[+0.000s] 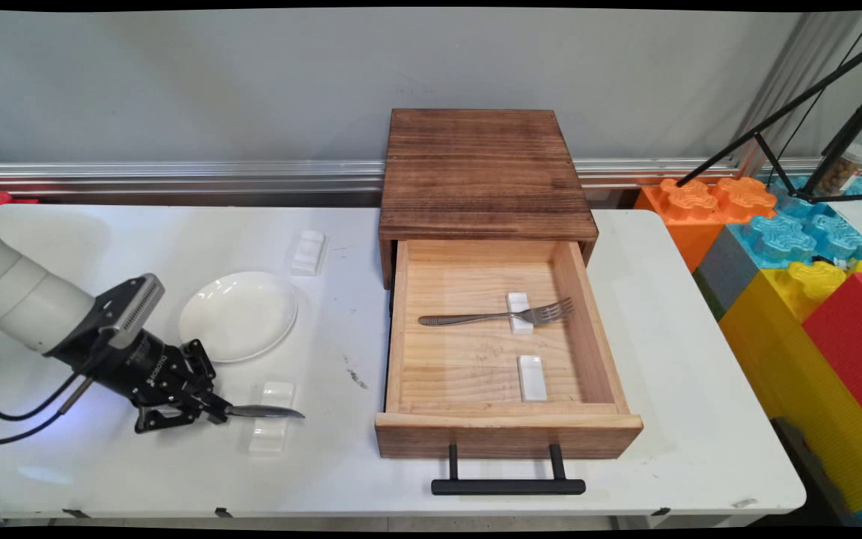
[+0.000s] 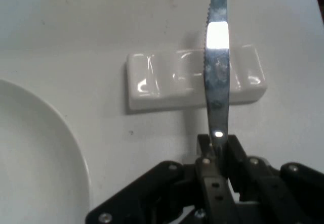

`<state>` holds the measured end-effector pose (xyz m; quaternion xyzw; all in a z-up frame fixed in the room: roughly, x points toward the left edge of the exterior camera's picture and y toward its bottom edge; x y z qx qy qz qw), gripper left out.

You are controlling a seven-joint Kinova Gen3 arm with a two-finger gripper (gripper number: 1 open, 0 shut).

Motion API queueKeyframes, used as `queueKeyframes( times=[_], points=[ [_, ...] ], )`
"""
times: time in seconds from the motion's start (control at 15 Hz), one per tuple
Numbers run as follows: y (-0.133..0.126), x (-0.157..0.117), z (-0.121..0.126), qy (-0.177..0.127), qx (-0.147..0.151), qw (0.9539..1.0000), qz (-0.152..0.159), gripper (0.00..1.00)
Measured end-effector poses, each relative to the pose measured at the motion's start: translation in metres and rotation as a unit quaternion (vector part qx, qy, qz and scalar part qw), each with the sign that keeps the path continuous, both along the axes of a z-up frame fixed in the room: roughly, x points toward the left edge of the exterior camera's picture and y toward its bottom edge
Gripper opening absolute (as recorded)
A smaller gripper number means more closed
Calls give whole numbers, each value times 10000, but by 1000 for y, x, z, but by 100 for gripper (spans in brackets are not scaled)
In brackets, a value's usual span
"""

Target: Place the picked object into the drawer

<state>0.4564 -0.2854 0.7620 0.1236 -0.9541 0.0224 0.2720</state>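
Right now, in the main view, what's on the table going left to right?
gripper shut on a knife → white plate → white cutlery rest → fork in the open wooden drawer

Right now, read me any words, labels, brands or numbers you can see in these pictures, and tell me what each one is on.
"ROBOTIQ", in small white letters on the black body of the claw, main view; just legible.
Nothing else is readable: the knife, rest, plate, fork, drawer and wooden box carry no text.
The jar at far right is too small to read.
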Motion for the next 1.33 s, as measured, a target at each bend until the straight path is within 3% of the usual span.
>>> queueKeyframes(
  times=[0.47,0.73,1.33],
  points=[
    [-4,-8,40,67,191,9996,175,0],
    [-6,-15,75,54,290,9989,373,0],
    [-22,-50,138,81,248,9971,716,0]
  ],
)
